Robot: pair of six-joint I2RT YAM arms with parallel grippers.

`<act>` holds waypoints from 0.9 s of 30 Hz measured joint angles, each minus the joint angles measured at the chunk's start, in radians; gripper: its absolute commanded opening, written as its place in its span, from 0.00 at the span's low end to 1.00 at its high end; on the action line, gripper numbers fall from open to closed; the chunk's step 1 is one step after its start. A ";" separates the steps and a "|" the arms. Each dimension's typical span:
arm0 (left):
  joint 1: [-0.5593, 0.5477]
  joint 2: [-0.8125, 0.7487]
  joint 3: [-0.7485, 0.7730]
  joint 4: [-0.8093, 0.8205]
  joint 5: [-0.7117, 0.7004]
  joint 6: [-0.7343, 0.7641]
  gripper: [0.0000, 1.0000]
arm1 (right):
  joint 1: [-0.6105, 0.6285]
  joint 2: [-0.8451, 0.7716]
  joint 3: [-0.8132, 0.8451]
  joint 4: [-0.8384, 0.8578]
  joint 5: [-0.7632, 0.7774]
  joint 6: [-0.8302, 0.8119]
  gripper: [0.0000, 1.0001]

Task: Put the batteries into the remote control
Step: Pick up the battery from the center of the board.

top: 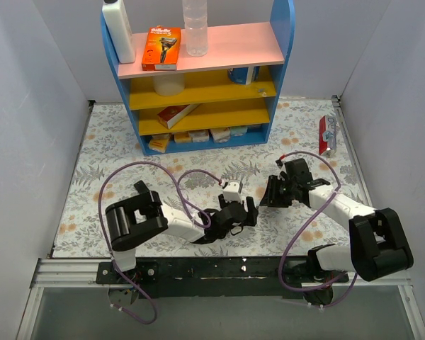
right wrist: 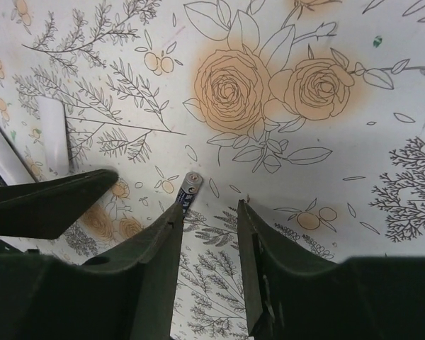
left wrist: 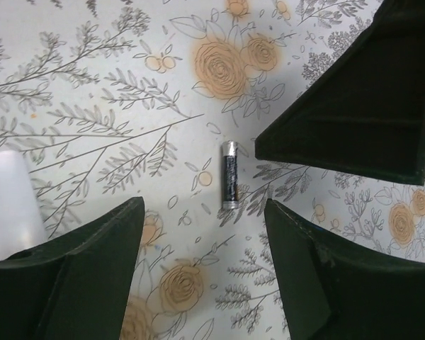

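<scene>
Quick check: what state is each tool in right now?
Left tool: open, battery lying unheld in the gap.
Right tool: open, holding nothing.

Battery mid-frame is showing a glossy dark wrap and bright bare-metal end caps. My left fingers at the bottom corners are reading matt dark plastic. Table cover is looking matt, printed.

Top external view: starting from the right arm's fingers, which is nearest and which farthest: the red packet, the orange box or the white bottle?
1. The red packet, on the table by the right edge, is nearest the right fingers.
2. The orange box, on the shelf top, left of the middle.
3. The white bottle, at the shelf top's left end, is farthest.
</scene>
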 measured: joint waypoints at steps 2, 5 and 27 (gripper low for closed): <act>0.000 -0.035 -0.028 -0.014 0.001 -0.003 0.73 | 0.007 0.015 -0.003 0.000 0.003 0.003 0.43; 0.000 -0.098 -0.070 -0.033 0.003 -0.011 0.75 | 0.020 0.036 -0.003 0.000 0.016 0.006 0.43; 0.145 -0.932 -0.426 -0.405 -0.167 -0.258 0.82 | 0.304 0.208 0.193 -0.111 0.351 0.019 0.39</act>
